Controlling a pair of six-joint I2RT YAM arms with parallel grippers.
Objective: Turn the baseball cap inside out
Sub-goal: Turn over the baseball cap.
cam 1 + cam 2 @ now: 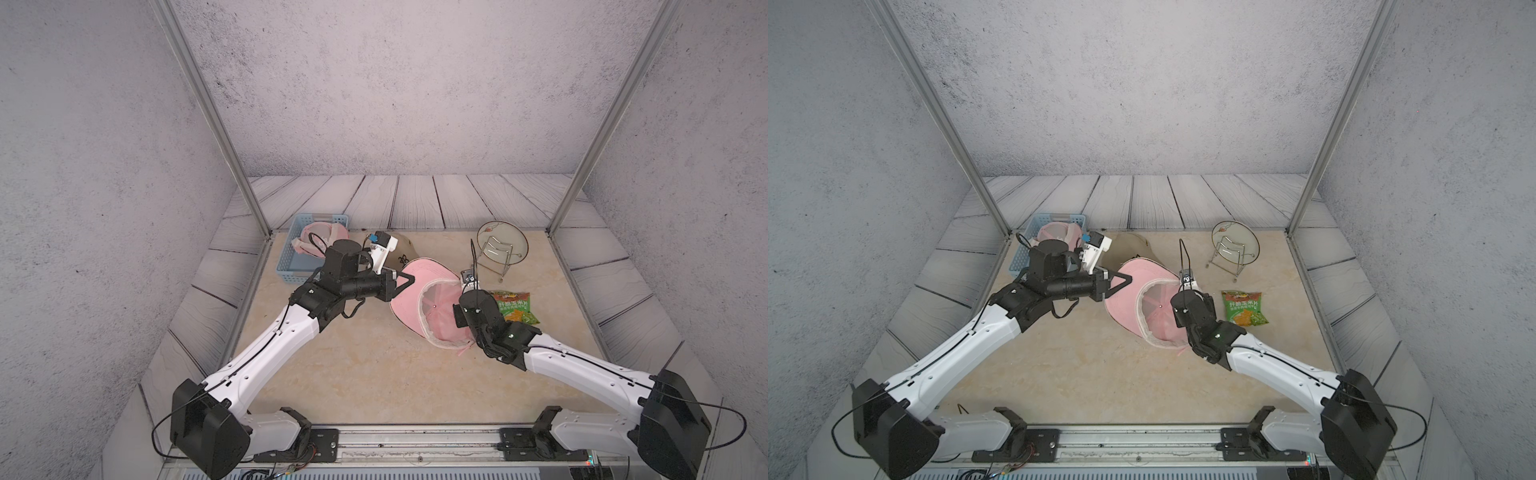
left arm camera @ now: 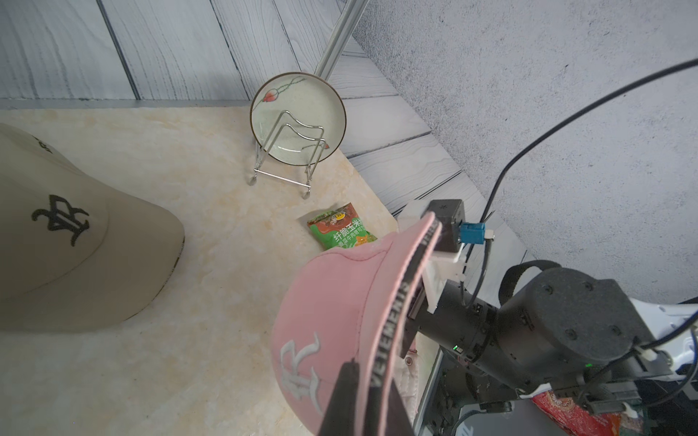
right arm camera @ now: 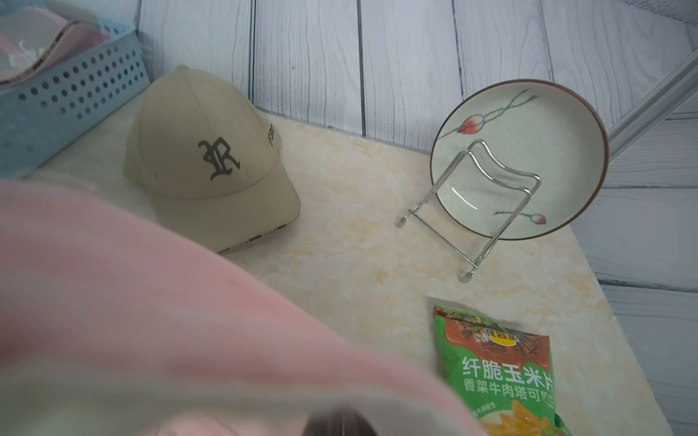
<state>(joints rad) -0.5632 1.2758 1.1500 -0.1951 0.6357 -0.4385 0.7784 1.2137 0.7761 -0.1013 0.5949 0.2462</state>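
The pink baseball cap (image 1: 415, 286) (image 1: 1133, 291) is lifted off the table in the middle, its whitish inside (image 1: 436, 307) turned up towards the top views. My left gripper (image 1: 409, 281) (image 2: 372, 381) is shut on the edge of the cap's brim (image 2: 393, 324), with one dark finger on each side. My right gripper (image 3: 340, 424) sits at the crown's rim on the snack-bag side. Blurred pink cloth (image 3: 113, 302) covers its jaws, and from above its own wrist (image 1: 478, 311) hides them, so whether it grips the cap is unclear.
A beige cap (image 1: 405, 249) (image 3: 204, 158) lies behind the pink one. A blue basket (image 1: 291, 249) at the back left holds another pink cap (image 1: 320, 235). A plate on a wire stand (image 1: 502, 243) and a green snack bag (image 1: 515, 311) are on the right.
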